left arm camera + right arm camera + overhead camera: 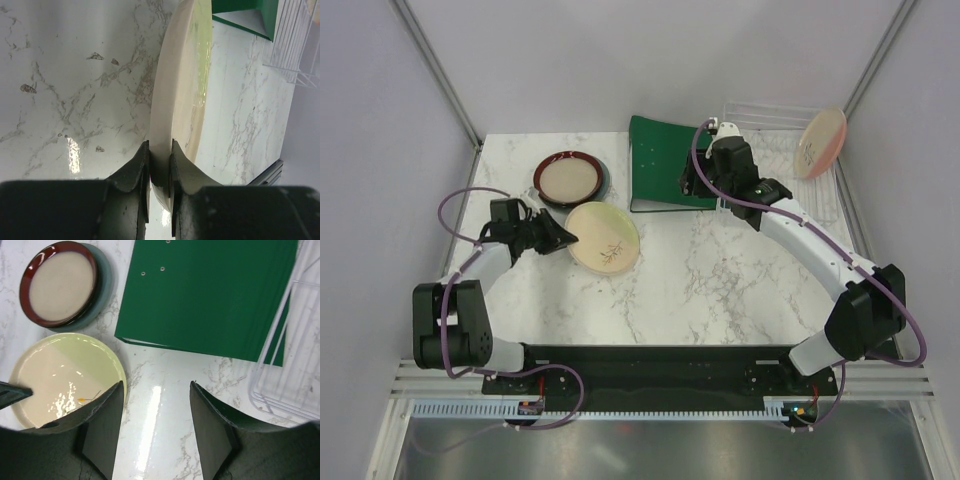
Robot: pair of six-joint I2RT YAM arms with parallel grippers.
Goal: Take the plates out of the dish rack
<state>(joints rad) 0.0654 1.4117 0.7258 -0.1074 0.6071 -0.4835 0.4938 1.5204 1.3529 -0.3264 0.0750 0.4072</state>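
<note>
My left gripper (567, 240) is shut on the left rim of the cream plate with the sprig motif (606, 238), which lies nearly flat low over the marble table. The left wrist view shows this plate (181, 90) edge-on between my closed jaws (160, 150). The dark-red-rimmed plate (568, 178) sits on the slate grey plate (606, 180) at the back left. The cream-and-pink plate (820, 143) stands tilted in the clear dish rack (770, 112) at the back right. My right gripper (692, 182) is open and empty over the near edge of the green binder; it also shows in the right wrist view (156, 385).
A flat green binder (670, 165) lies between the stacked plates and the rack. In the right wrist view it (210, 295) lies beside the rack's wire edge (295, 365), with the red plate (60, 282) and cream plate (65, 375) to the left.
</note>
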